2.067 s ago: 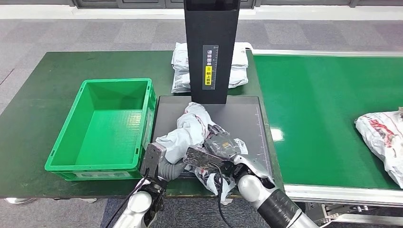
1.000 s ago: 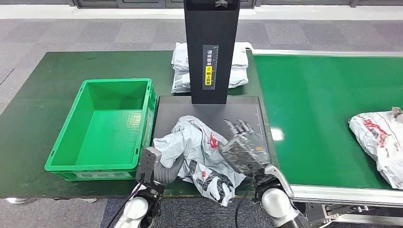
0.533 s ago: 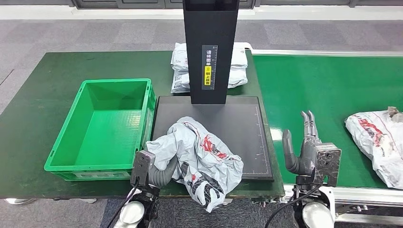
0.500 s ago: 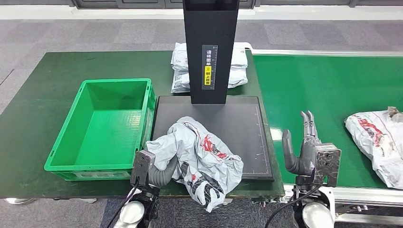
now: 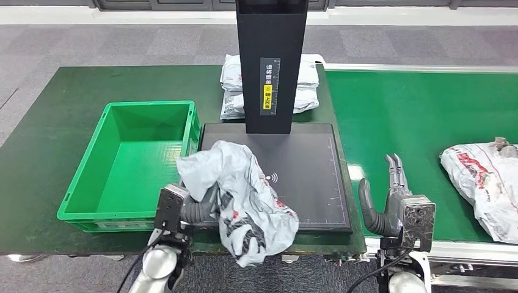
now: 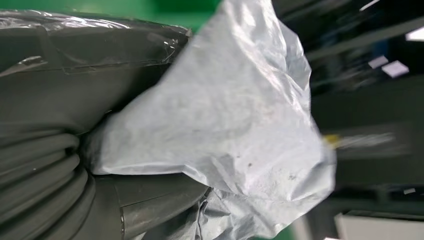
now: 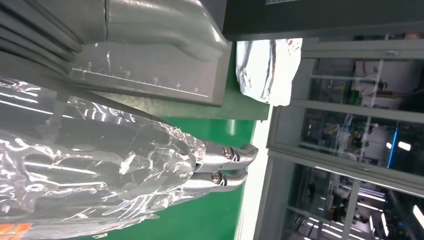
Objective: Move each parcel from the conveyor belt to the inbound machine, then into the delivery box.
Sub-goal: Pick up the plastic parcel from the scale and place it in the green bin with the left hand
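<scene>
Left hand (image 5: 194,210) grips the crumpled parcel (image 5: 244,195), raised over the scan plate's (image 5: 305,177) near-left corner — best carried well above the green box (image 5: 131,210) rim before release; right hand (image 5: 397,204) hangs empty, fingers apart.

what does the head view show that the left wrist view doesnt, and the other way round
Head view alone: the flat black inbound machine plate, the conveyor belt carrying another parcel, and the open right robot hand. Left wrist view alone: a close look at the thumb pressed against the plastic. Both share the green delivery box and the grey parcel held in the left robot hand.
</scene>
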`<action>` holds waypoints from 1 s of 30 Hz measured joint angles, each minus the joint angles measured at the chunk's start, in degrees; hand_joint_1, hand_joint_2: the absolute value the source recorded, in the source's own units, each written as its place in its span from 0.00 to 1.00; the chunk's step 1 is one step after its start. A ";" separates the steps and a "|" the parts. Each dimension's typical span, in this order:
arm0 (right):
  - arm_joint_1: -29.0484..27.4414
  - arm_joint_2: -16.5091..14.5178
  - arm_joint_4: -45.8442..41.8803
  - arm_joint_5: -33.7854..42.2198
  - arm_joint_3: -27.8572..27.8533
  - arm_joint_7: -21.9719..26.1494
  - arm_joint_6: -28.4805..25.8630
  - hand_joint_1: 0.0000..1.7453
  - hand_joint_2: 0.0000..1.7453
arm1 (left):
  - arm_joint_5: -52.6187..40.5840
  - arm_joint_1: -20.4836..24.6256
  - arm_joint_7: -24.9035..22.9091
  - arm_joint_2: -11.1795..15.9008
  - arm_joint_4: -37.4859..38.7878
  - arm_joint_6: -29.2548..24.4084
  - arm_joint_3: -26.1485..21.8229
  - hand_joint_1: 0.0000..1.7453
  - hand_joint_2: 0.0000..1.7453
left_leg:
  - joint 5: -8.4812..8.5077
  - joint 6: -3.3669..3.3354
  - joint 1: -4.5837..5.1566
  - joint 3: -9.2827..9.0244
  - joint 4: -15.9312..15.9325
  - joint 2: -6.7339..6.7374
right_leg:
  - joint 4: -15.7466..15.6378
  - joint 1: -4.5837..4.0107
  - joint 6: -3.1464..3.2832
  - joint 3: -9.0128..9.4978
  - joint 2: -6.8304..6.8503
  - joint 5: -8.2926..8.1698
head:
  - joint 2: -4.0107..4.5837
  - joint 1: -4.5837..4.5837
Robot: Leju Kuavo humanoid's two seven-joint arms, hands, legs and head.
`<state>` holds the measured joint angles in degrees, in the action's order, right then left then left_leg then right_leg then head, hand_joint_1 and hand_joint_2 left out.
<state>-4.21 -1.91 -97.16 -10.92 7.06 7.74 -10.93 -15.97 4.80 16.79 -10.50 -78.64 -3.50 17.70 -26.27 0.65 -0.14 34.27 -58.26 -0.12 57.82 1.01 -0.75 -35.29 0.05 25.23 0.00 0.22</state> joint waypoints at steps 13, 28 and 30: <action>-0.51 -0.09 -0.06 0.49 -1.45 0.41 0.11 0.00 1.00 | -7.23 13.50 -4.11 3.26 -12.93 -4.91 -1.84 1.00 1.00 | 0.05 0.03 -0.02 0.00 0.00 -0.02 | 0.02 -0.01 0.04 0.04 0.01 -0.05 | 0.00 0.01; 1.99 -1.02 2.96 -0.60 -1.45 -0.60 1.82 0.00 1.00 | -13.26 32.13 -13.25 6.96 -7.02 -7.04 -5.73 1.00 1.00 | 0.12 0.04 -0.02 -0.01 0.00 -0.01 | 0.03 -0.02 0.07 0.04 -0.01 -0.08 | 0.00 0.01; 2.05 -1.14 3.23 -0.92 -1.45 -0.95 2.18 0.00 1.00 | -13.10 34.01 -13.44 7.56 -3.72 -7.16 -7.61 1.00 1.00 | 0.13 0.05 -0.03 -0.02 0.00 0.00 | 0.03 -0.02 0.07 0.03 -0.02 -0.09 | 0.00 0.01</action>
<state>-2.15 -3.04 -93.93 -11.84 5.62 6.79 -8.75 -29.07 38.81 3.35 -2.93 -82.36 -10.66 10.09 -26.14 0.70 -0.16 34.25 -58.26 -0.11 57.85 0.99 -0.67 -35.26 0.03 25.14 0.00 0.24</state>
